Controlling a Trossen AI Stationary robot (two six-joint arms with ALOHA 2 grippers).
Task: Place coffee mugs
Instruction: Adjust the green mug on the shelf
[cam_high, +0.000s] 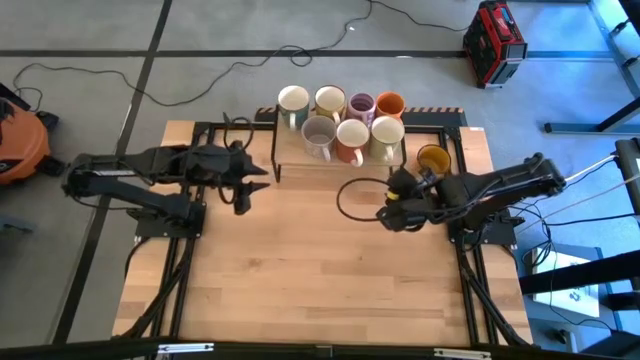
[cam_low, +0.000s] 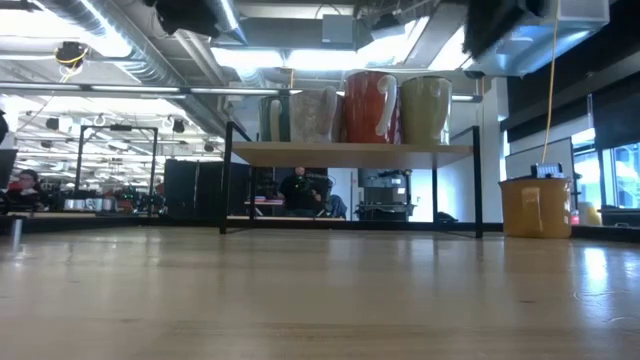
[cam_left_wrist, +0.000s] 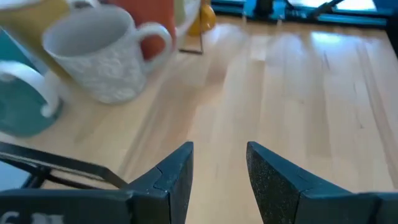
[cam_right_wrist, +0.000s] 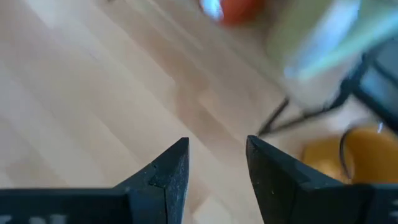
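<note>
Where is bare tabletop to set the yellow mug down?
The wooden table is bare in front of both arms. It is crowded on the small raised shelf, packed with seven mugs. The mustard yellow ceramic mug stands beside the shelf.

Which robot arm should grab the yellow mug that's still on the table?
Probably the right one. The mustard yellow mug stands on the table beside the shelf, right next to the right gripper, whose fingers are open and empty. The left gripper is across the table.

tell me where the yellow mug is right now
The yellow mug sits on the table, off the shelf's right end, just behind the right gripper; the other mugs are on the shelf.
</note>
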